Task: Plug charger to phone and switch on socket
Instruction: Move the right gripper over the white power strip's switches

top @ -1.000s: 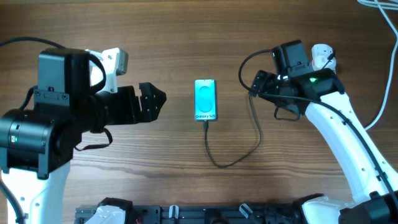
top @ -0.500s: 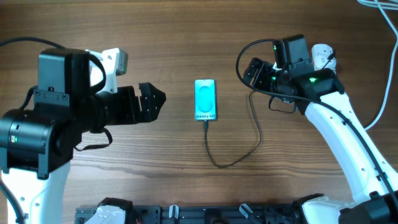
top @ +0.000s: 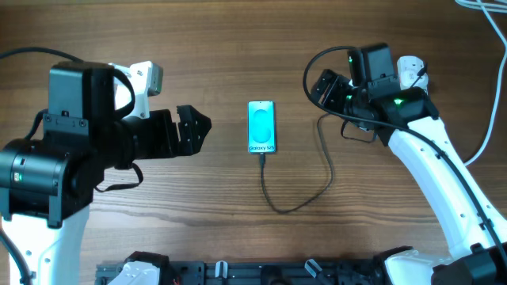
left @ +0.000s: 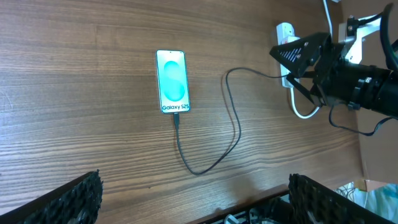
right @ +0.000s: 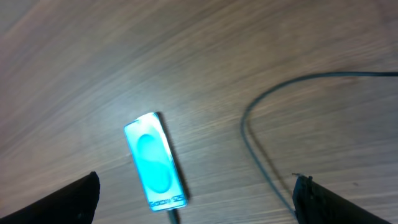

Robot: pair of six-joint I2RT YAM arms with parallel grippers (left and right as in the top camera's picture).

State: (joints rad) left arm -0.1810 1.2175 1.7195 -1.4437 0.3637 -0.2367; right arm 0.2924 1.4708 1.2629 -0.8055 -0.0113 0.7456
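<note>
The phone point(top: 262, 127) lies flat mid-table, cyan screen up; it also shows in the left wrist view point(left: 171, 81) and the right wrist view point(right: 155, 163). The charger cable point(top: 295, 206) runs from the phone's bottom edge, where its small plug sits, loops toward the front and climbs right to the socket point(top: 409, 70), half hidden by my right arm. The socket shows better in the left wrist view point(left: 286, 43). My right gripper point(top: 320, 89) is open and empty, left of the socket, above the cable. My left gripper point(top: 198, 129) is open and empty, left of the phone.
A thick white cord point(top: 491, 119) curves along the right edge of the table. A black rack point(top: 261, 273) lies along the front edge. The cable's loop point(left: 235, 118) lies between the phone and my right arm.
My right gripper has moved toward the back and a little left and turned away from the phone. The phone, the cable and the left arm have not moved.
</note>
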